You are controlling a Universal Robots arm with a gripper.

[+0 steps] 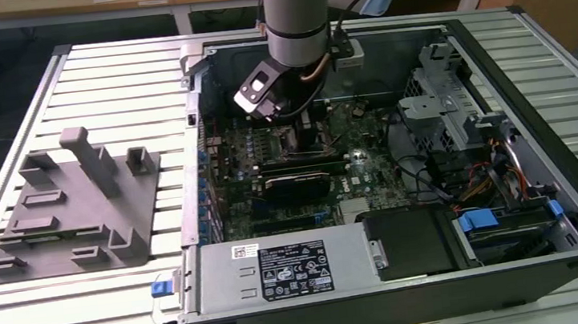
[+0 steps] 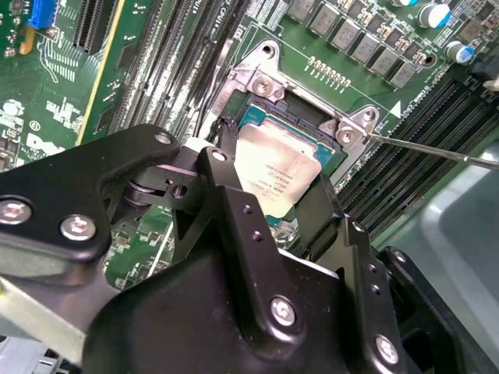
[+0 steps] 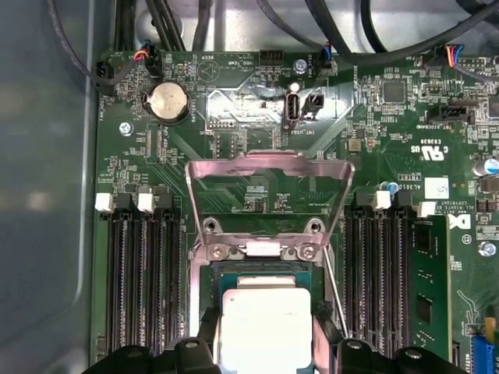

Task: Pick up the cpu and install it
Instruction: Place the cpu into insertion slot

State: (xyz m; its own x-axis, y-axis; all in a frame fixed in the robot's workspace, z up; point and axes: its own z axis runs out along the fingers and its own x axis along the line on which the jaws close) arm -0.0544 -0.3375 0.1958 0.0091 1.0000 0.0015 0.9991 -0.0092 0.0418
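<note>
The arm reaches down into the open computer box. The box sits on a table of metal slats. The gripper is low over the green board, right at the socket. Its two black fingers press on two sides of the cpu, so the gripper is clamped on the chip.

The cpu is square and silvery. It sits inside the frame of the socket, flat and lined up with it. It is hard to tell if it rests all the way down or hangs just above.

So the picking up looks done, and the chip is at its place. Letting go is not yet done. The metal flap of the socket stands open, tipped back. The thin lever looks unhooked, so the chip is not locked in. A grey plastic stand sits on the table beside the box, on the exterior view's left.
</note>
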